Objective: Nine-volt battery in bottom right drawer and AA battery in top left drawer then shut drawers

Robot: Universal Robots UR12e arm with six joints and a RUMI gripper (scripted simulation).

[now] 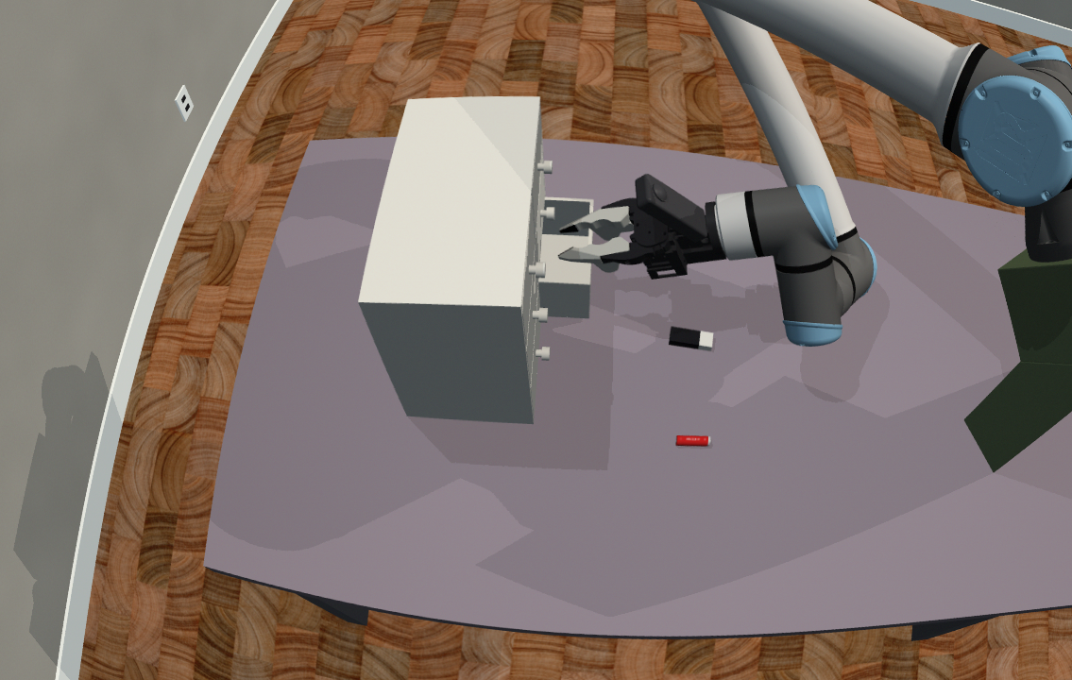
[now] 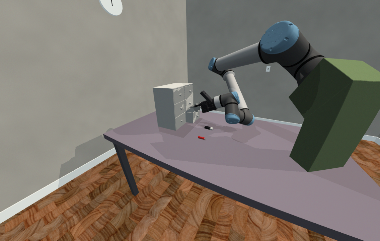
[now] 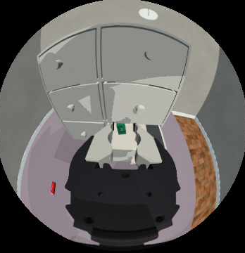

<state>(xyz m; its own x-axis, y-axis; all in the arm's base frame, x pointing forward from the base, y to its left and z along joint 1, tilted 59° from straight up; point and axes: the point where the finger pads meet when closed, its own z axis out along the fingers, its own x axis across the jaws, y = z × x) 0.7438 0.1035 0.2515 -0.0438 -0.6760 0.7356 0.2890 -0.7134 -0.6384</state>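
The white chest (image 1: 447,202) (image 2: 164,107) (image 3: 143,67) stands upright. Its bottom-row right drawer (image 1: 565,299) (image 2: 190,117) (image 3: 124,154) is pulled out; the other drawers look shut. My gripper (image 1: 560,243) (image 2: 190,107) (image 3: 123,123) is open, its fingertips above that drawer near the chest front. The green nine-volt battery (image 3: 121,128) shows beyond the fingertips, small, near the back of the open drawer and clear of the fingers. Whether it rests on the floor of the drawer I cannot tell, and the top and exterior views do not show it. The red AA battery (image 1: 692,440) (image 2: 201,137) (image 3: 53,187) lies on the table.
A black and white USB stick (image 1: 685,337) (image 2: 208,128) lies on the table (image 1: 607,541) (image 2: 230,155) in front of the chest, between the open drawer and the AA battery. Knobs stick out from the shut drawers close to my fingers. The green arm base (image 1: 1063,313) (image 2: 335,119) stands at the right.
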